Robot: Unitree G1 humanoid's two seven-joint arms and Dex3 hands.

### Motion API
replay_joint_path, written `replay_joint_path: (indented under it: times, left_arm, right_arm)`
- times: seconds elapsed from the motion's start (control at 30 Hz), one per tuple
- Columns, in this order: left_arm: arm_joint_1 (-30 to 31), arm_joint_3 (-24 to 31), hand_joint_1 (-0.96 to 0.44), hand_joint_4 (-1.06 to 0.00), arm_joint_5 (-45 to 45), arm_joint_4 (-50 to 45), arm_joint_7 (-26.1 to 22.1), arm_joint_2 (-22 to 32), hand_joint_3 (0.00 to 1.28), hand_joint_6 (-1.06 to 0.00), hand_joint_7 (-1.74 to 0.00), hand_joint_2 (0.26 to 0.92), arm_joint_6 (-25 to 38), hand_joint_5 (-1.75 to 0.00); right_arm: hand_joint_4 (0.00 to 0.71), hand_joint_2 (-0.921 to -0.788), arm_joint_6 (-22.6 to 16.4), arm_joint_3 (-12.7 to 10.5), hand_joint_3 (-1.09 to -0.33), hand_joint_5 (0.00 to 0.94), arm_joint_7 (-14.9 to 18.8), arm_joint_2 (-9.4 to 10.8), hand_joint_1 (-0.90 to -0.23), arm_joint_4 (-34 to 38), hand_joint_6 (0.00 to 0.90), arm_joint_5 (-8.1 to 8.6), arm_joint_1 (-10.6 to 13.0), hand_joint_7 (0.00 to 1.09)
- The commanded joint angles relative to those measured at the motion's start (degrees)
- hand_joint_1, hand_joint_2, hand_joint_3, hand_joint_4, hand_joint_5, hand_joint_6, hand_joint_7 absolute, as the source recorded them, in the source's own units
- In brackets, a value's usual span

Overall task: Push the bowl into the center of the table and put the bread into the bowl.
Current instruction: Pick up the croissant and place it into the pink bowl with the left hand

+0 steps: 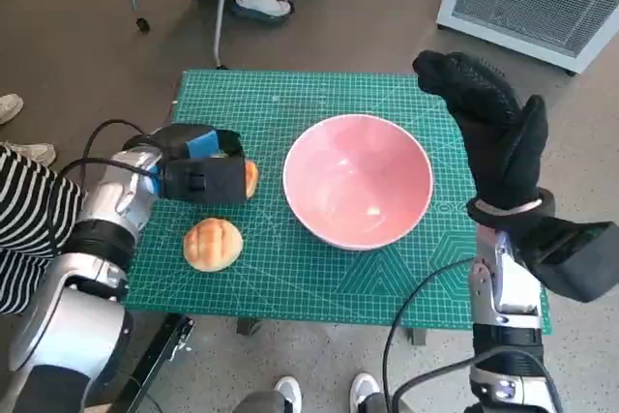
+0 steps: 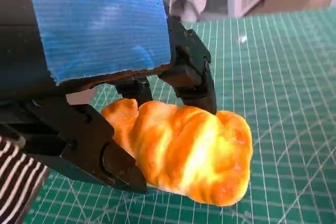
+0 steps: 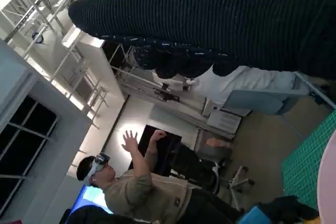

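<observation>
The pink bowl [image 1: 358, 181] sits on the green-matted worktop [image 1: 290, 278] close to its middle, slightly toward the right edge. The left hand [image 1: 198, 169] is over the left half of the worktop with its black fingers [image 2: 191, 72] closed around a golden, twisted bread [image 2: 184, 150]. In the left wrist view the fingers flank the loaf on both sides, and its long axis runs across the grip. In the head view only the end of that loaf [image 1: 250, 179] peeks out on the bowl side of the hand, so the bowl lies just beside the held bread, toward the right edge, with a narrow strip of mat between them. A second, round bun [image 1: 213, 244] rests on the mat nearer the front edge, apart from the hand. The gloved right hand [image 1: 493, 132] is raised beside the bowl's right rim, fingers spread and holding nothing. The left hand is plainly the better placed, and the carry to the bowl looks to be a short sideways one.
</observation>
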Motion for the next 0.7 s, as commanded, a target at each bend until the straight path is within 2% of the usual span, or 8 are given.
replay_joint_path:
  times: [0.03,0.43,0.7]
  left_arm:
    - [-0.3,1.7,0.00,-0.69,-1.5,-1.5,1.5,1.4,0.05,-0.66,-1.10,0.920,-1.8,-1.19]
    - [-0.6,6.1,0.00,-0.75,-4.8,-8.4,1.2,3.4,0.03,-0.65,-1.16,0.919,-4.1,-1.08]
    - [2.1,10.7,0.00,-0.77,-9.1,-21.6,-1.2,4.1,0.03,-0.65,-1.19,0.919,-4.3,-1.04]
  right_arm:
    - [0.165,-0.921,0.2,-0.4,-0.709,0.000,0.7,0.3,-0.729,0.8,0.009,0.84,1.0,0.61]
    - [0.167,-0.921,0.3,-0.7,-0.706,0.001,1.1,0.3,-0.729,0.8,0.011,1.21,1.2,0.62]
    - [0.168,-0.921,0.3,-1.0,-0.705,0.001,1.3,0.3,-0.729,1.1,0.012,1.56,1.0,0.61]
